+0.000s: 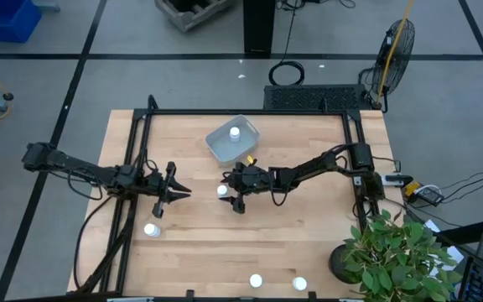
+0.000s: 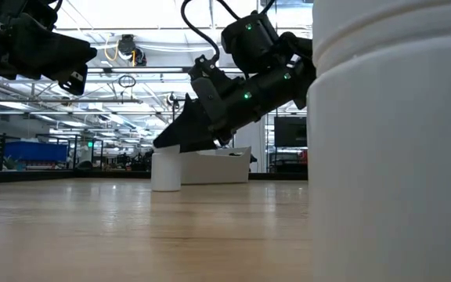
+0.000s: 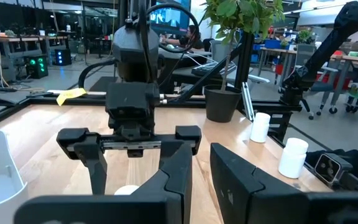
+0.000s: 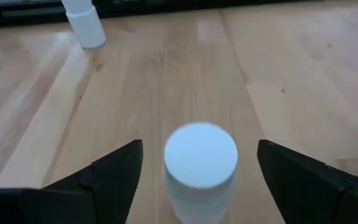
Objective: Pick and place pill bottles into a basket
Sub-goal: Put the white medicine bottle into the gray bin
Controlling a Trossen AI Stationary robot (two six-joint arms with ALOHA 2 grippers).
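The pale basket [image 1: 223,144] stands at the table's far middle with one pill bottle [image 1: 234,132] inside. A second bottle [image 1: 222,190] stands upright on the table just near of the basket. My right gripper [image 1: 230,192] is open over it, and in the right wrist view its fingers stand on either side of the white cap [image 4: 201,155] without touching. My left gripper [image 1: 183,191] is slightly open and empty, hovering left of that bottle. Three more bottles stand on the table: one at the near left [image 1: 151,229] and two at the near edge [image 1: 256,282] [image 1: 299,284].
A potted plant [image 1: 392,252] stands at the table's near right corner. A black frame rail [image 1: 250,113] runs along the far edge and down both sides. In the low view a bottle [image 2: 390,141] close to the camera fills the right of the picture.
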